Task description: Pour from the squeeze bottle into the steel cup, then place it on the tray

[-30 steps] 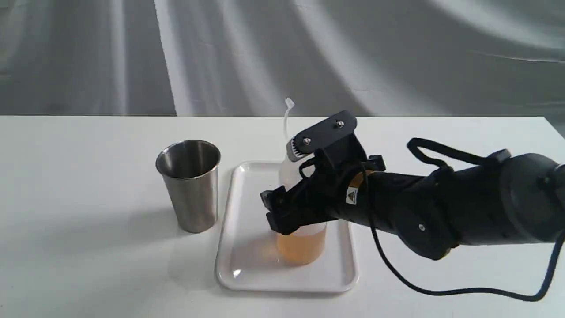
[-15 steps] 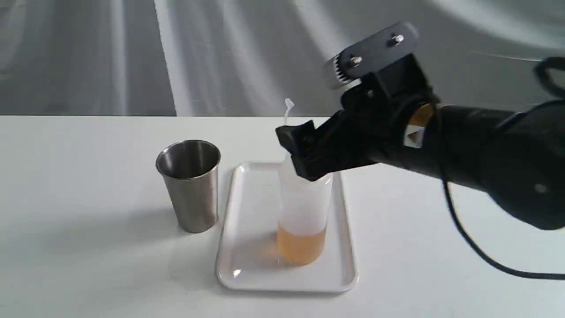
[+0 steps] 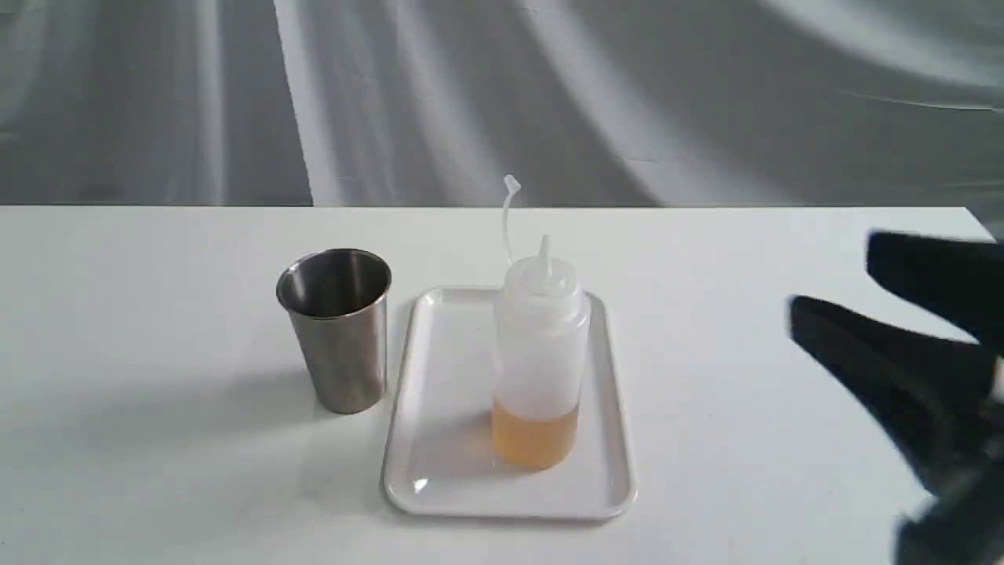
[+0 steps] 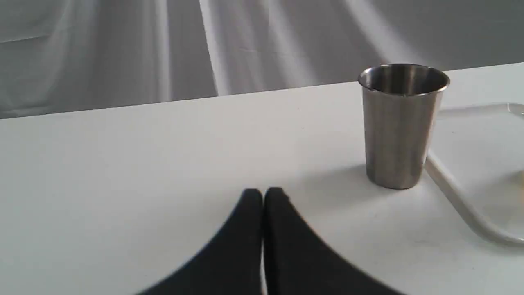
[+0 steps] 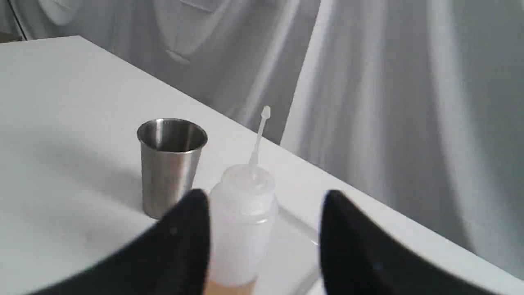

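The squeeze bottle stands upright on the white tray, amber liquid low inside, its cap strap sticking up. The same bottle shows between the spread fingers in the right wrist view. Just left of the tray stands the steel cup, seen too as the cup and the cup. My right gripper is open at the far right, blurred, well clear of the bottle, holding nothing. In its wrist view my left gripper is shut and empty, well above the table short of the cup.
Grey draped cloth hangs behind the white table. The tray's rim runs close beside the cup's base. The left arm does not show in the exterior view.
My right gripper let go of the bottle, rose above it, then drew back to the far right. The bottle stays standing on the tray. The cup has not moved.
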Controlling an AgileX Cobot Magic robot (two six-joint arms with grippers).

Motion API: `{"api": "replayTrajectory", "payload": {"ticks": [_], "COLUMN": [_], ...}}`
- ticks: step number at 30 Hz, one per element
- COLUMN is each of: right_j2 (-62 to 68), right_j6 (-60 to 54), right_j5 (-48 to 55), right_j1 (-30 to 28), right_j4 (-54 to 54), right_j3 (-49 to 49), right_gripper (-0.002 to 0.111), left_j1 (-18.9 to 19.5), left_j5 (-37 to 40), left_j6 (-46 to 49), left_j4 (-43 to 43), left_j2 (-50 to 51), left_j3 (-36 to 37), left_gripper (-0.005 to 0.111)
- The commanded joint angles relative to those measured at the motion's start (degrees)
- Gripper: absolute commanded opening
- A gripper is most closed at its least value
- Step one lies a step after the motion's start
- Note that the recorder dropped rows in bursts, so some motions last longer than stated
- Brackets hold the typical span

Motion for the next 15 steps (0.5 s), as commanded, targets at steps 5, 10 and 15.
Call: {"api": "replayTrajectory", "payload": {"ticks": [5,10,15], "right_j2": [-20.72,-27.57,-28.15], "right_j6": [3.85,4.71,4.72], "right_j5": [0.61,1.51,2.37], "right_j1": [-0.44,-0.44,-0.44], "right_j4": [4.34,8.42,8.42], "right_j3": [6.19,6.20,6.20], "right_gripper": [0.000,0.000,0.000], "left_j1": [-0.33,-0.33,-0.33], "left_j5": [-0.39,-0.39,-0.39], "left_j6": [-0.17,-0.17,-0.28], "left_j4": [-0.04,-0.04,-0.04], "left_j2": [-0.15,-0.15,-0.15], "left_j3": [0.25,0.25,0.25], "left_gripper": [0.000,0.000,0.000]}}
